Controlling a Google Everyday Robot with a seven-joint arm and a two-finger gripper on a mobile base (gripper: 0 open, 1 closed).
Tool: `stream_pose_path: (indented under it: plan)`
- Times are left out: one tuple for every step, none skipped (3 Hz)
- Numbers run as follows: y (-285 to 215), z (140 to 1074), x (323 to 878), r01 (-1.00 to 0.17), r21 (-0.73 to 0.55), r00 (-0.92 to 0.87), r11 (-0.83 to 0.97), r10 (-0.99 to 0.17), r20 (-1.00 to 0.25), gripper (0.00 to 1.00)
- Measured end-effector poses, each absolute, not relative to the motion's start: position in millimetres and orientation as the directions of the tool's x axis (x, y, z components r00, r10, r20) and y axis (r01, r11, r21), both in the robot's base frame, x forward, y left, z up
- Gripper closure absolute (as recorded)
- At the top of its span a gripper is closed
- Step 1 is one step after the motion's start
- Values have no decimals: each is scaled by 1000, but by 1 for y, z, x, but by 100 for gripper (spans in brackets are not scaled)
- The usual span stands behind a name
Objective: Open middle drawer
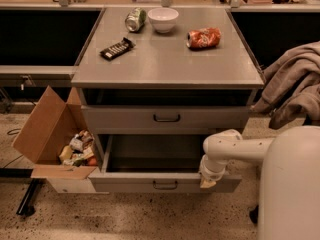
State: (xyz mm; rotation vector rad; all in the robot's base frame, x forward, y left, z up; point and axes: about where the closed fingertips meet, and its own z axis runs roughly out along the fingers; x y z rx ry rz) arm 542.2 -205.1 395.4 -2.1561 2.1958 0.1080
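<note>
The middle drawer (125, 183) is a wide grey metal drawer. It stands pulled out toward me with its dark inside showing, and a small dark loop handle (165, 185) sits at the centre of its front. My gripper (207, 182) hangs from the white arm (235, 149) and sits at the top edge of the drawer front, right of the handle. A second grey drawer (125, 118) with its own loop handle sits above, with a dark gap over it. Any drawer below is hidden.
On the cabinet top (165, 64) lie a green can (135, 19), a white bowl (163, 19), an orange crushed can (203, 37) and a dark snack bar (117, 48). An open cardboard box (42, 126) of packets stands to the left. Grey cloth (295, 84) hangs to the right.
</note>
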Motion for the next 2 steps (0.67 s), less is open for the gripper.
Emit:
stream_pose_path:
  plan:
    - [-205, 395, 542, -1000, 6, -18, 18, -995, -93, 65]
    - [-205, 395, 542, -1000, 6, -18, 18, -995, -93, 41]
